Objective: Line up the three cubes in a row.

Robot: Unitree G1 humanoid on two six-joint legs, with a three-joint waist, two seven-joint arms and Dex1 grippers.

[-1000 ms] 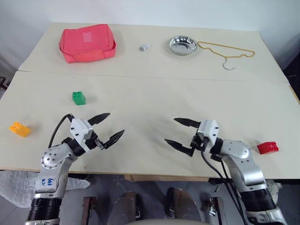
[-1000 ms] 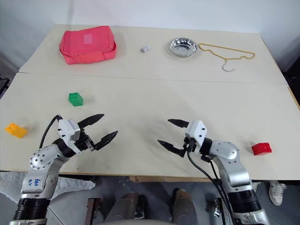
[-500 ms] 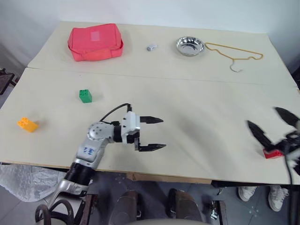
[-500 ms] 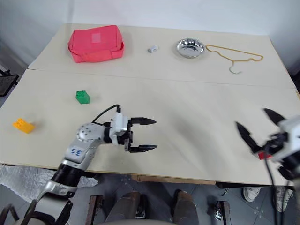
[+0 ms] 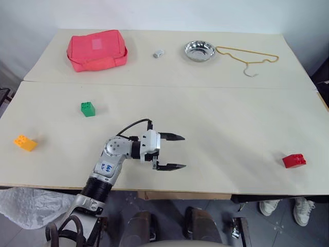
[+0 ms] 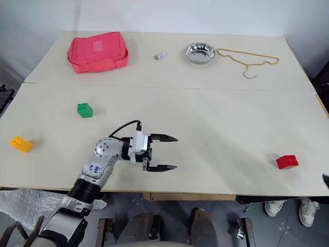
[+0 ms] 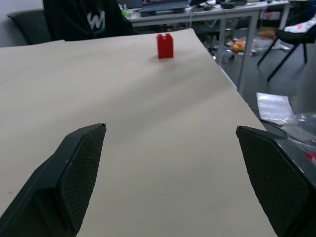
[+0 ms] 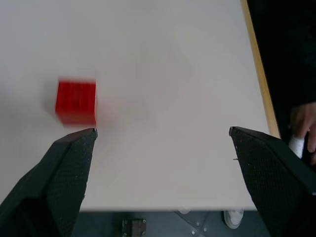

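Three cubes lie far apart on the cream table (image 5: 231, 118). The green cube (image 5: 88, 109) is at the left, the yellow-orange cube (image 5: 25, 142) near the left edge, and the red cube (image 5: 294, 161) near the front right corner. My left gripper (image 5: 180, 152) hovers over the front middle, open and empty, pointing right toward the distant red cube (image 7: 165, 45). In the right wrist view my right gripper (image 8: 162, 132) is open and empty above the table's front right edge, with the red cube (image 8: 75, 102) just beyond one fingertip.
At the back stand a pink pouch (image 5: 96, 49), a small grey metal piece (image 5: 158, 52), a steel bowl (image 5: 200, 50) and a wire hanger (image 5: 249, 56). A seam crosses the table between the back and the front half. The front edge lies close under both grippers.
My left gripper swung from the front left to the front middle and turned to point right. My right arm swept right past the red cube and almost out of both eye views.
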